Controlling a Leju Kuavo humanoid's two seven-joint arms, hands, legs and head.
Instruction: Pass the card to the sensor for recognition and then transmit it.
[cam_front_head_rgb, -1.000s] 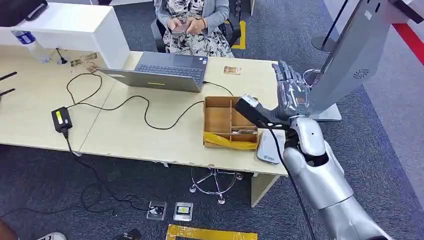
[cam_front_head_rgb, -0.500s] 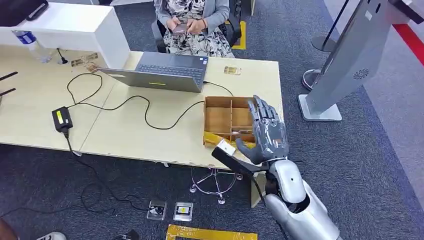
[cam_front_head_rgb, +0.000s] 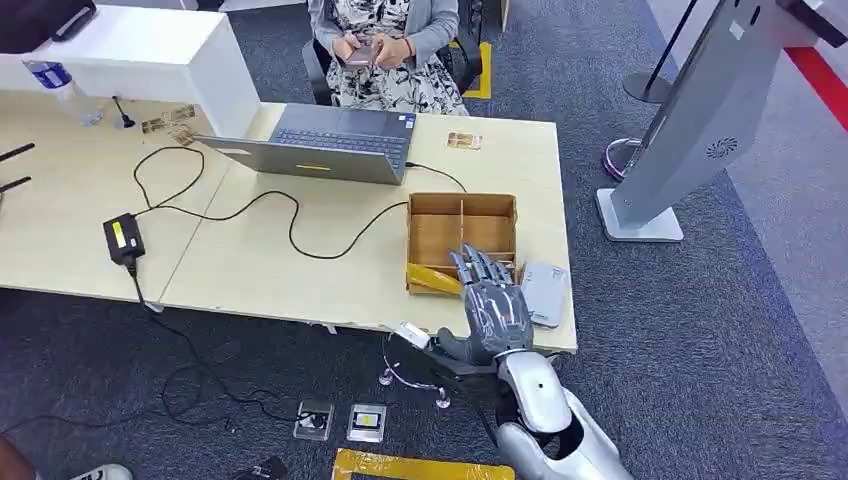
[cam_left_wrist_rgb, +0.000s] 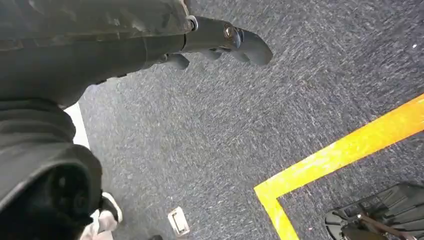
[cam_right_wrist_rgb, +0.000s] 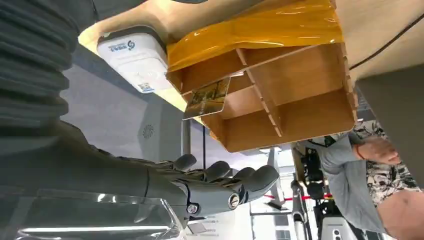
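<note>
Down comes my right hand (cam_front_head_rgb: 494, 312), from up by the tall stand to the near edge of the counter (cam_front_head_rgb: 300, 270).
Its fingers (cam_right_wrist_rgb: 240, 182) are spread and hold nothing; my left hand (cam_left_wrist_rgb: 220, 42) hangs over the carpet, and I cannot tell how its fingers lie. I think I am at the start: I must pick the card (cam_right_wrist_rgb: 207, 97) out of the wooden box (cam_front_head_rgb: 462, 240), then show it to the white sensor (cam_front_head_rgb: 545, 292). Farther right, the grey stand (cam_front_head_rgb: 690, 120) is on the floor.
</note>
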